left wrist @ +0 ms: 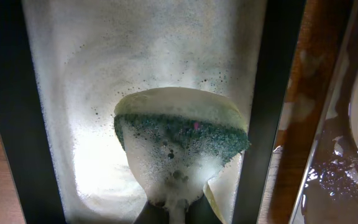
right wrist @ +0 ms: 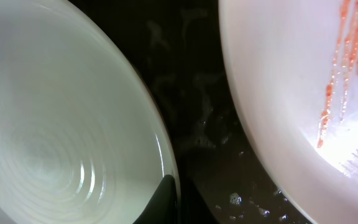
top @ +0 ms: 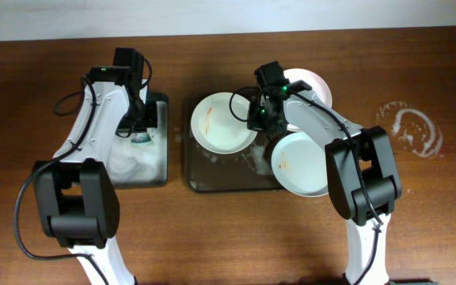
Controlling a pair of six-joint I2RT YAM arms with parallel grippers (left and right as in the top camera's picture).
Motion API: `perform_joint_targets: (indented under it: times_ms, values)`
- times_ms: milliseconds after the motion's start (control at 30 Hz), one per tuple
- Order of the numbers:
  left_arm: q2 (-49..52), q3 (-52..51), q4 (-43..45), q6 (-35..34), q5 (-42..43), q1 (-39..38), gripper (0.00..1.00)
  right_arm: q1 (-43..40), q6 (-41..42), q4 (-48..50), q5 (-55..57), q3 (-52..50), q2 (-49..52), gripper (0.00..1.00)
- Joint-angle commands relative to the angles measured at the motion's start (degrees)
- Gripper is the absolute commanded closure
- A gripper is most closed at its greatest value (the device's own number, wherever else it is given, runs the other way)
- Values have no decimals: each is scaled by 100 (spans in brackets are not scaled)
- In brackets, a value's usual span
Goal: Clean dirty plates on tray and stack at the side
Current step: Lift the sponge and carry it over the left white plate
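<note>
Currently right claw [right wrist: 161, 200] pinches plate [right wrist: 61, 124] rim; left claw [left wrist: 169, 214] holds sponge [left wrist: 179, 140]; wet rim may slip, striking second plate [right wrist: 291, 81] beside claw.

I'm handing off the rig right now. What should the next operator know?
Left gripper: jaws shut on the foamy green-and-yellow sponge, over the small black foam tray.
Right gripper: jaws shut on the rim of a round white plate.
All three white plates are on or overhanging the large dark grey tray, all smeared orange.
Done: nothing stacked. To do: scrub each, stack beside.
</note>
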Motion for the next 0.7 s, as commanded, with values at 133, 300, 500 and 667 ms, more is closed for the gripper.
perform_joint_targets:
  times_ms: [133, 300, 500, 667]
  values:
    - [63, 85, -13, 94, 63, 9, 99, 46, 26, -55, 201, 37, 94, 95]
    - [63, 96, -4, 94, 199, -2, 99, 46, 26, -55, 201, 37, 94, 95]
    - [63, 520, -9, 271, 573, -28, 99, 46, 26, -52, 201, 37, 94, 95]
    - [63, 861, 302, 264, 826, -417, 99, 46, 26, -39, 201, 37, 94, 95]
